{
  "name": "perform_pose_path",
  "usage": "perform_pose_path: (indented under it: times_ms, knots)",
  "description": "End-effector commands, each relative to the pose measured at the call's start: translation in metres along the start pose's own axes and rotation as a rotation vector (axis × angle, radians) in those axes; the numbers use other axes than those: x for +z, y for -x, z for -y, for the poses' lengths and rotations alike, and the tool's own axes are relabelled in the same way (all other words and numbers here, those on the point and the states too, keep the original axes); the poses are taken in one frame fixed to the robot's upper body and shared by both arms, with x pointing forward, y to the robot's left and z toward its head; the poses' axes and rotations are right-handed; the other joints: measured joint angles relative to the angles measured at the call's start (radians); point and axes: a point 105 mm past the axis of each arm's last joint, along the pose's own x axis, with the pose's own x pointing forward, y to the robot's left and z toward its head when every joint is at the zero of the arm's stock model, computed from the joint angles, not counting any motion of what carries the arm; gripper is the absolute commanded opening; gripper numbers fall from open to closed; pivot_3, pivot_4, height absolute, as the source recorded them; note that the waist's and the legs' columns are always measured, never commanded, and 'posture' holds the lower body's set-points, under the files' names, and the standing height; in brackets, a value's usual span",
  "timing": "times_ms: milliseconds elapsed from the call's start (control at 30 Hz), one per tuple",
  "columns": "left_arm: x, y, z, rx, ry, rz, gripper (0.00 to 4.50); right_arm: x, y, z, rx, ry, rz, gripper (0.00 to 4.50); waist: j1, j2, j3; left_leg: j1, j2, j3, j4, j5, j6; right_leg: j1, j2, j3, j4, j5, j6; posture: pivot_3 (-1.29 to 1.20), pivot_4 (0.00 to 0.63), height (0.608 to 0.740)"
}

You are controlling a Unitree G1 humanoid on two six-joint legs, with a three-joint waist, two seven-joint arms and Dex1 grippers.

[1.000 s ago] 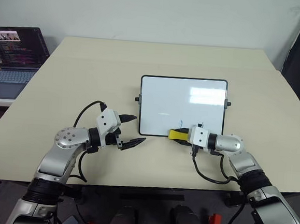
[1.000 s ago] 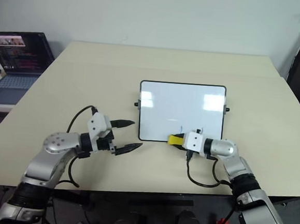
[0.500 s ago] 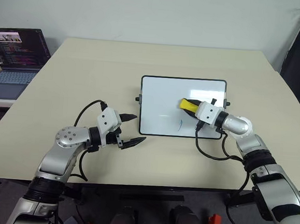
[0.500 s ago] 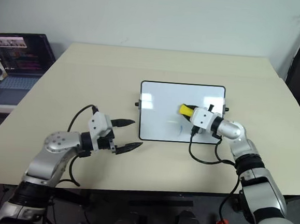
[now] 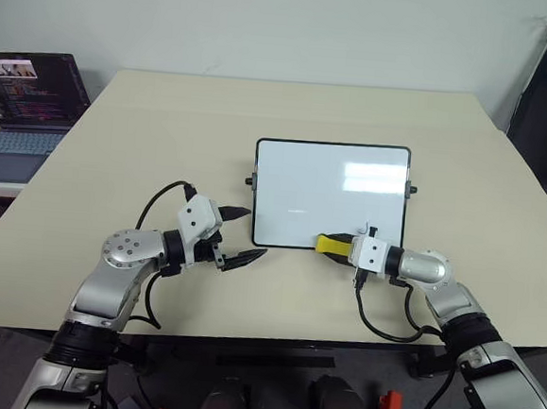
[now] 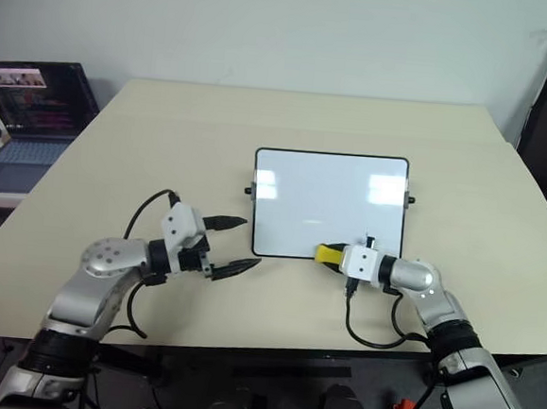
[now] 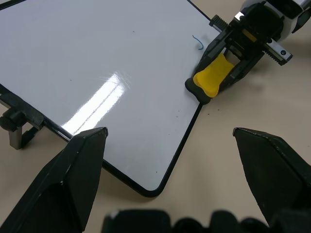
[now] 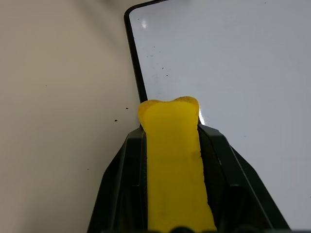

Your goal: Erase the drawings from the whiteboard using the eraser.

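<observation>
Whiteboard (image 5: 329,196): lies flat at the middle of the tan table (image 5: 165,139); long axis runs left to right; black frame, small knobs at both short sides.
Eraser (image 5: 332,245): yellow block clamped between the closed fingers of the right gripper (image 5: 344,249); its free end sits at the near edge of the board, right of centre, pointing left.
Remaining drawing (image 7: 197,42): one small blue hooked stroke is visible in the left wrist view, on the board just beside the eraser's tip; it lies a little farther in from the frame and toward the gripper's side; other marks too faint to tell.
Nearer arm: the right, which already carries the tool; judged move is a short sweep far and slightly right across the stroke.
Left gripper (image 5: 237,235): fingers spread wide, holding nothing; it hovers over the table just off the board's near-left corner, apart from the frame.
Edges: the frame's raised near rim lies under the eraser and may catch it.
Open room: bare tabletop on all sides of the board; laptop (image 5: 20,109) well apart at the far left.
</observation>
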Motion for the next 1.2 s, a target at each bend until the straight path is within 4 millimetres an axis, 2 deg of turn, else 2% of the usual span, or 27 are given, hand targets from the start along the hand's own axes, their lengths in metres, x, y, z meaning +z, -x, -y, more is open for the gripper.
perform_pose_path:
  times_ms: [33, 167, 300, 400, 500, 567, 700, 800, 1000, 1200]
  knots:
    - [0.009, -0.001, -0.003, -0.002, -0.034, 0.026, 4.5, -0.017, 0.005, 0.012, -0.044, -0.011, -0.1, 1.1, -0.001, 0.0, 0.0, 0.0, 0.0, 0.0, 0.0, 0.0, 0.0, 0.0, 0.0, 0.0, 0.0, 0.0, 0.0, 0.0, 0.15, 0.74]
    - [0.01, -0.002, -0.003, -0.003, -0.034, 0.028, 4.5, -0.012, 0.008, 0.028, -0.085, 0.017, -0.094, 1.1, -0.001, 0.0, 0.0, 0.0, 0.0, 0.0, 0.0, 0.001, 0.001, 0.0, 0.0, 0.0, 0.0, 0.001, 0.0, 0.0, 0.15, 0.74]
    - [0.009, -0.003, -0.001, -0.007, -0.027, 0.031, 4.5, 0.007, 0.019, 0.039, -0.142, 0.035, -0.039, 1.1, 0.003, 0.0, 0.0, -0.001, 0.0, 0.0, 0.0, 0.002, 0.002, 0.0, 0.0, 0.0, 0.0, -0.001, -0.004, 0.0, 0.15, 0.74]
    - [0.003, -0.002, 0.007, -0.021, -0.001, 0.027, 4.5, 0.025, 0.041, 0.032, -0.192, -0.007, -0.006, 1.1, 0.014, 0.0, 0.0, -0.004, -0.001, -0.002, -0.001, 0.002, 0.001, -0.002, -0.001, -0.001, -0.001, 0.001, 0.0, 0.0, 0.15, 0.74]
    - [0.001, -0.003, 0.009, -0.023, 0.007, 0.022, 4.5, 0.033, 0.064, 0.022, -0.192, -0.024, -0.062, 1.1, 0.025, 0.0, 0.0, -0.01, -0.001, -0.002, -0.001, -0.001, -0.003, -0.008, -0.001, -0.001, -0.001, -0.001, -0.002, 0.0, 0.15, 0.74]
    - [0.0, -0.004, 0.009, -0.024, 0.007, 0.023, 4.5, 0.043, 0.076, 0.022, -0.201, -0.041, -0.079, 1.1, 0.026, 0.0, 0.0, -0.021, -0.001, -0.002, -0.001, -0.002, -0.004, -0.019, -0.002, -0.001, 0.0, 0.0, -0.003, 0.0, 0.15, 0.74]
    - [0.001, -0.009, 0.007, -0.039, 0.004, 0.028, 4.5, 0.062, 0.101, 0.031, -0.24, -0.101, -0.085, 1.1, 0.026, 0.001, 0.0, -0.024, -0.001, -0.002, -0.001, -0.002, -0.004, -0.022, -0.002, -0.001, -0.001, 0.0, -0.003, 0.0, 0.15, 0.74]
    - [0.003, -0.013, 0.005, -0.055, -0.001, 0.034, 4.5, 0.048, 0.126, 0.029, -0.205, -0.12, -0.197, 1.1, 0.029, 0.0, 0.0, -0.024, -0.001, -0.002, -0.001, -0.002, -0.004, -0.02, -0.002, -0.002, -0.002, 0.0, -0.003, 0.0, 0.15, 0.74]
    - [0.006, -0.017, -0.005, -0.045, -0.024, 0.048, 4.5, 0.005, 0.158, 0.015, -0.18, -0.1, -0.408, 1.1, 0.03, 0.0, 0.0, -0.021, -0.002, -0.002, -0.001, -0.002, -0.004, -0.015, -0.002, -0.003, -0.006, -0.001, -0.002, 0.0, 0.15, 0.74]
    - [0.004, -0.011, -0.007, -0.043, -0.029, 0.033, 4.5, 0.002, 0.167, 0.01, -0.178, -0.132, -0.425, 1.1, 0.02, 0.0, 0.0, -0.02, -0.001, -0.001, -0.001, -0.002, -0.004, -0.016, -0.001, -0.002, -0.005, -0.001, -0.002, 0.0, 0.15, 0.74]
